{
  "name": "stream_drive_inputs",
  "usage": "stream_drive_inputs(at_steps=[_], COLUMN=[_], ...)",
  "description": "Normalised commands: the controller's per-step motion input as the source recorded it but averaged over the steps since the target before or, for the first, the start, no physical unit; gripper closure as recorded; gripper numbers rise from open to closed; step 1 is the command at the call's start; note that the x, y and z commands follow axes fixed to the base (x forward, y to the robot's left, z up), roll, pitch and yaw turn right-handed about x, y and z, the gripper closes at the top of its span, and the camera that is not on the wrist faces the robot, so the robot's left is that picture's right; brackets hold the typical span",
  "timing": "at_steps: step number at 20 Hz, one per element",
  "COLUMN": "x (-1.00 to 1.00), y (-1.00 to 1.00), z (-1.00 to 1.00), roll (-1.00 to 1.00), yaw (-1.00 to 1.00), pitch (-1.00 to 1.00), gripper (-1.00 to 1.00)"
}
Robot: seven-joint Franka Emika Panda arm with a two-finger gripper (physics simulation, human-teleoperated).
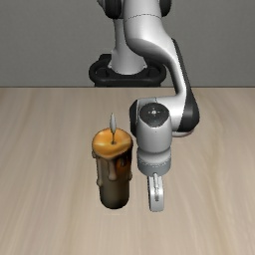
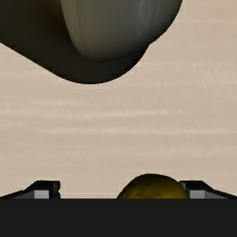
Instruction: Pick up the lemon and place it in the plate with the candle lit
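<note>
Lemon [image 2: 153, 188], round and dimpled, sits between the end effector [image 2: 120, 191] fingers, which are spread wide and not pinching it. Just beside the end effector on the pale wood-grain worktop [image 1: 40, 149] stands a stubby brown candle [image 1: 114, 169] with drippy orange wax.

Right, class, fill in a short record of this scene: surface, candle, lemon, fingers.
surface: pale wooden tabletop
candle: dark brown cylindrical wax candle, orange top, upright, on the exterior view's left of the gripper
lemon: yellow-green rounded lemon, between the fingers, nearer one of them
fingers: spread wide, open, pointing down
</note>
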Motion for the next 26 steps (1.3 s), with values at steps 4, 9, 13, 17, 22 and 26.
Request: stream_drive_inputs(at_steps=[4,9,13,17,22,26], x=[0.00,0.00,0.00,0.00,0.00,-0.75], y=[0.25,0.00,0.00,0.00,0.80,0.25], z=[0.00,0.00,0.00,0.75,0.20,0.00], roll=[0.00,0.00,0.00,0.00,0.00,0.00], yaw=[0.00,0.00,0.00,0.00,0.00,0.00], pitch=[0.00,0.00,0.00,0.00,0.00,0.00], gripper=[1.00,1.00,1.00,1.00,1.00,1.00])
